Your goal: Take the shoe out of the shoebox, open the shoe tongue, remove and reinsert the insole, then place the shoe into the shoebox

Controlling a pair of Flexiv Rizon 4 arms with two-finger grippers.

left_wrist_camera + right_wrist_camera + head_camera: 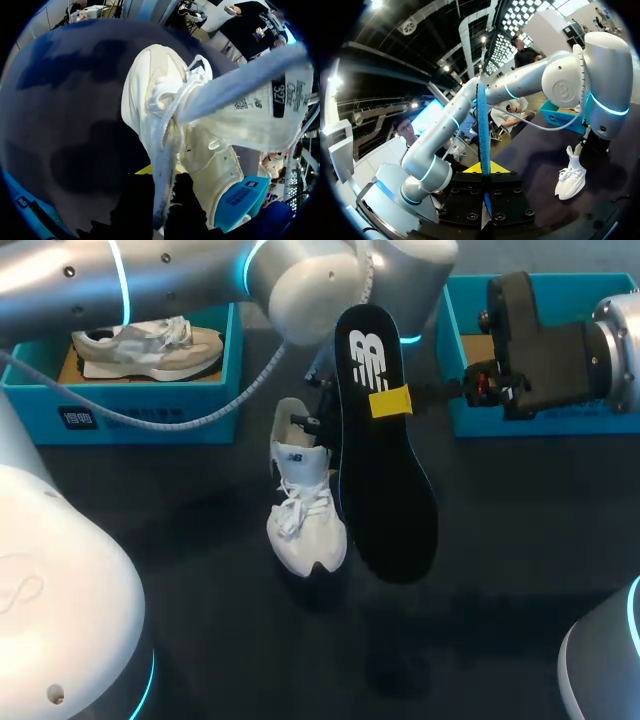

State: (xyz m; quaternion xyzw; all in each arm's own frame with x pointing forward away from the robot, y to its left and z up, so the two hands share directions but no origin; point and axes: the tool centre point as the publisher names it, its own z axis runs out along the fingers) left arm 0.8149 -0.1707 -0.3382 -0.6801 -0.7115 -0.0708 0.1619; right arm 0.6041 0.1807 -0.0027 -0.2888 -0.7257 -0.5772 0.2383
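Observation:
A white shoe (pixel 305 505) stands on the dark table, toe toward me. My left gripper (pixel 318 426) is at its opening, shut on the tongue (pixel 235 85), which is pulled up and away from the laces; the left wrist view looks down on the shoe (pixel 160 95) ahead of the fingers. My right gripper (pixel 392 400) is shut on the black insole (pixel 385 465), held in the air just right of the shoe, heel end up. The right wrist view has the insole (pixel 482 120) edge-on between the fingers, with the shoe (pixel 572 177) beyond.
A blue shoebox (pixel 150 405) at the back left holds a second, beige shoe (pixel 150 348). Another blue shoebox (pixel 470 420) sits at the back right, behind my right wrist. My left arm (pixel 520 85) arches over the table above the shoe.

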